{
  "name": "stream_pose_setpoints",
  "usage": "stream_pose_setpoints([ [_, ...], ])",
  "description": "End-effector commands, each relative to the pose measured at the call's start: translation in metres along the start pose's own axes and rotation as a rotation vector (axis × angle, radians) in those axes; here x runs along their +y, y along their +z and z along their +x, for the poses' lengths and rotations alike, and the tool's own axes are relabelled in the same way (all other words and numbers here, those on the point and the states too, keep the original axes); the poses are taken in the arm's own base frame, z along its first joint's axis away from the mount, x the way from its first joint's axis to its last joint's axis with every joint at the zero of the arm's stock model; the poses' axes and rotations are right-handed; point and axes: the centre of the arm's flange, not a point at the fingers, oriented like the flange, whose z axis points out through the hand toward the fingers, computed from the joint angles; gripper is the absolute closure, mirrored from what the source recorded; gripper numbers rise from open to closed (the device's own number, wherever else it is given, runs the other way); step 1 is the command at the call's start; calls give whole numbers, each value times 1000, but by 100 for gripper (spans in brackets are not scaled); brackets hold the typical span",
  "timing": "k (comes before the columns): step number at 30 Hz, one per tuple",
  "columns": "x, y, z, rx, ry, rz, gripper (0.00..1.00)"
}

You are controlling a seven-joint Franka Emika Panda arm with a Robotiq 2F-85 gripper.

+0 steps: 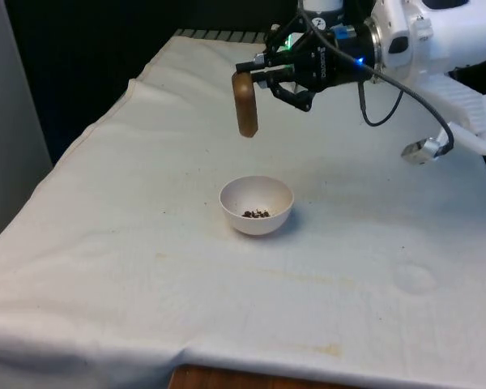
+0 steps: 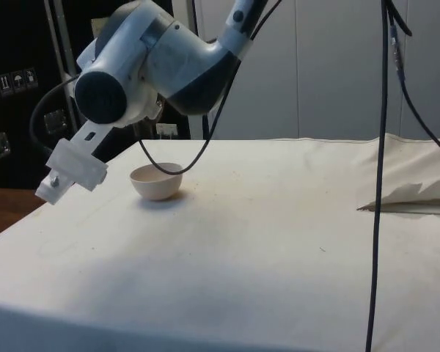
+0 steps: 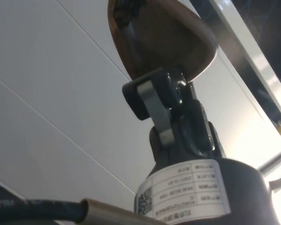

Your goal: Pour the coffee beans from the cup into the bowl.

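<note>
A brown cup hangs in the air, turned so it points downward, above and behind the white bowl. My black gripper is shut on the cup's upper end, with the arm reaching in from the front view's right. In the wrist view the brown cup sits clamped between the fingers. Dark coffee beans lie in the bottom of the bowl. From the side, the bowl stands on the cloth just beyond the arm's bulky joint.
White cloth covers the table, with faint stains near its front edge. A black cable hangs down across the side view. The arm's white link extends over the table at the front view's right.
</note>
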Motion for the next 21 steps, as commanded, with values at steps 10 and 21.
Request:
stream_pose_setpoints([
  [10, -4, -6, 1, 11, -7, -73, 100],
  [21, -6, -18, 3, 27, -11, -139, 100],
])
